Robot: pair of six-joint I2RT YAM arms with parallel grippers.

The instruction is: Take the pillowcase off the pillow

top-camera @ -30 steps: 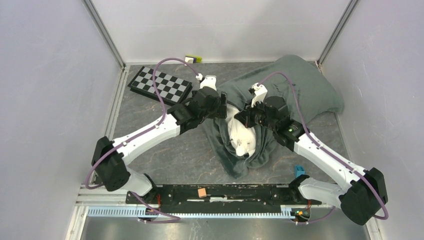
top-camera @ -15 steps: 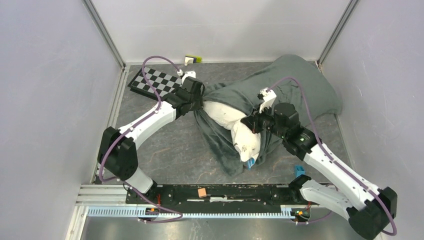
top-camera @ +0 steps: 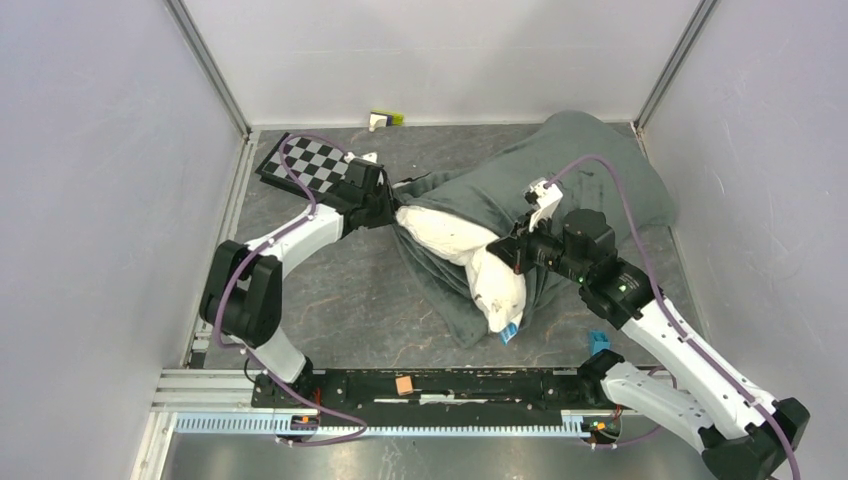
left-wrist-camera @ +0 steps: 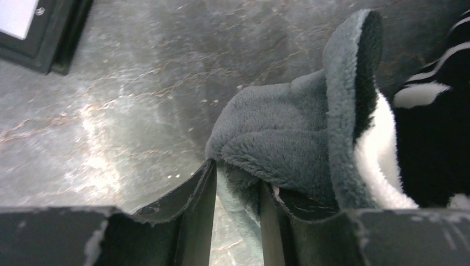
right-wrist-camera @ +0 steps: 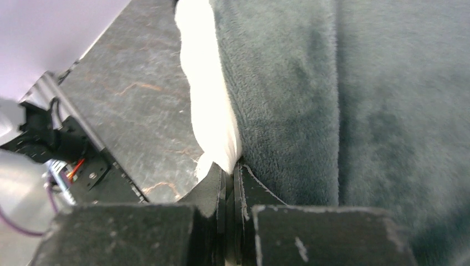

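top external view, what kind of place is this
Probably a robot lab test cell: plain pale panel walls, a flat black-and-white checkerboard, and a white-and-black left arm and right arm bolted to a black rail.

We see both the left arm [top-camera: 300,228] and the right arm [top-camera: 682,345] clad in white shells, with bulky black housings at the joints. A thin purple cable [top-camera: 600,157] loops along each. A small green light [top-camera: 620,287] glows on the right arm. Our wrist views show flat black fingers [left-wrist-camera: 195,219], edges chipped and scuffed pale.
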